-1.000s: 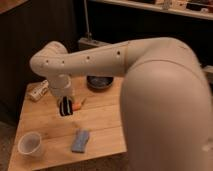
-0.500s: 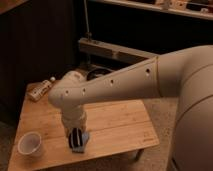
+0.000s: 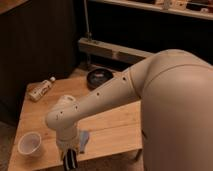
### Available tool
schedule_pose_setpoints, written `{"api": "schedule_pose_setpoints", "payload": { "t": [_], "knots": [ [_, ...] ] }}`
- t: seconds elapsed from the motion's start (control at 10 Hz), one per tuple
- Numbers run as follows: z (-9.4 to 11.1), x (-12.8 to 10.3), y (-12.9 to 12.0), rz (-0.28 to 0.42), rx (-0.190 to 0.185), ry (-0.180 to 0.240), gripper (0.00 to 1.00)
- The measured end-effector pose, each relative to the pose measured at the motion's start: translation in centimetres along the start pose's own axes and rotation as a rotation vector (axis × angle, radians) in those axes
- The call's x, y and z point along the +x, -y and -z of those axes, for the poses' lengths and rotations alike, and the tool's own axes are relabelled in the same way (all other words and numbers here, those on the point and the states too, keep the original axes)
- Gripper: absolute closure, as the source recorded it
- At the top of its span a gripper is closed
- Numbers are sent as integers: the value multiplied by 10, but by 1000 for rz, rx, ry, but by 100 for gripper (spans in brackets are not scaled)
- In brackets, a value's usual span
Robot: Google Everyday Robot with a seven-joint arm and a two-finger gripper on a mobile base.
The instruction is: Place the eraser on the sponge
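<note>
My gripper [image 3: 70, 159] hangs from the white wrist at the table's front edge, near the bottom of the camera view. It is shut on the eraser [image 3: 70, 161], which can't be made out between the black, pale-striped fingers. The sponge [image 3: 84, 140], a flat blue-grey pad, lies on the wooden table just behind and to the right of the gripper. My wrist hides the sponge's left part. The eraser is close to the sponge's front corner; whether they touch is unclear.
A white cup [image 3: 29, 144] stands at the front left of the table [image 3: 115, 125]. A small bottle [image 3: 42, 89] lies at the back left and a black bowl [image 3: 100, 77] at the back. My bulky arm covers the right side.
The arm has swung forward and down, carrying the gripper and the eraser from above the sponge towards the table's front edge.
</note>
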Motion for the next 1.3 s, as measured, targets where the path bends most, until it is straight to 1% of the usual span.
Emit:
{"api": "schedule_pose_setpoints", "payload": {
  "t": [0.2,0.3,0.5,0.6,0.7,0.8,0.9,1.1,1.3],
  "knots": [
    [-4,-5,8,-39,13,4,100],
    [-2,-11,24,-83,22,17,100],
    [1,-23,49,-147,31,40,100],
    [1,-35,63,-186,36,60,100],
    [0,-43,67,-208,35,73,100],
    [-4,-49,68,-214,36,70,100],
    [-9,-56,63,-209,36,64,100],
    [-34,-76,39,-191,33,48,100],
    [-43,-83,36,-201,42,44,100]
  ]
}}
